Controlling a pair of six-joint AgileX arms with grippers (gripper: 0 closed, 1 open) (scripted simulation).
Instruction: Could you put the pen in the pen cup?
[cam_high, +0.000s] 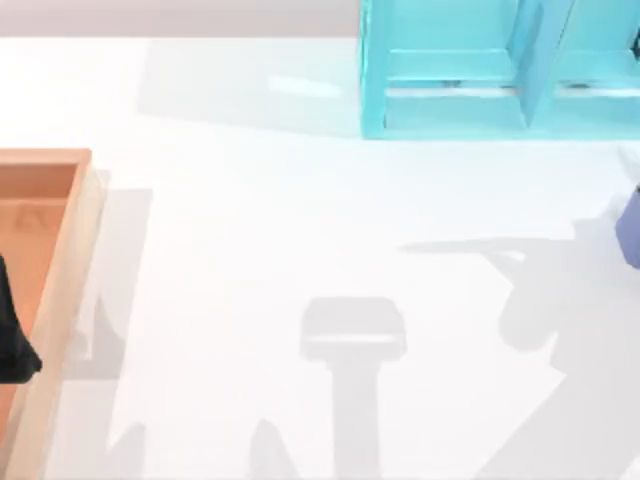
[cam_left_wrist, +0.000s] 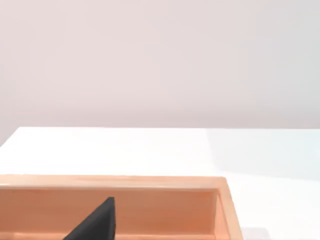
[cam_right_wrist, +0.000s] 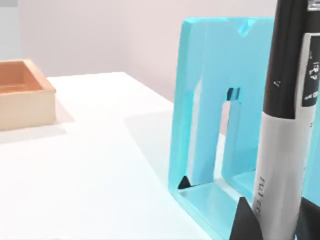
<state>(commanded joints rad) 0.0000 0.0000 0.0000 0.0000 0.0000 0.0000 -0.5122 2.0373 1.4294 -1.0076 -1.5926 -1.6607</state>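
While the pen (cam_right_wrist: 285, 125) stood nearly upright between the two dark fingertips of the right gripper (cam_right_wrist: 275, 226), which appeared closed against its barrel, it hung at the table's right side, close in front of the teal shelf unit (cam_right_wrist: 220, 100). The pen cup (cam_high: 629, 232) showed as a periwinkle sliver at the right edge, and its mouth could not be inspected.

Risks noted:
- Much of the smooth barrel stood clear of the grip, so it could pivot or slip in transit.
- A release made without a sight of the opening could strike the rim or topple the cup.
- A careless swing could clip the shelf.

The left gripper (cam_high: 15, 340) hung parked over the wooden tray (cam_high: 60, 160) at the table's left. Whether it was open or closed could not be told.
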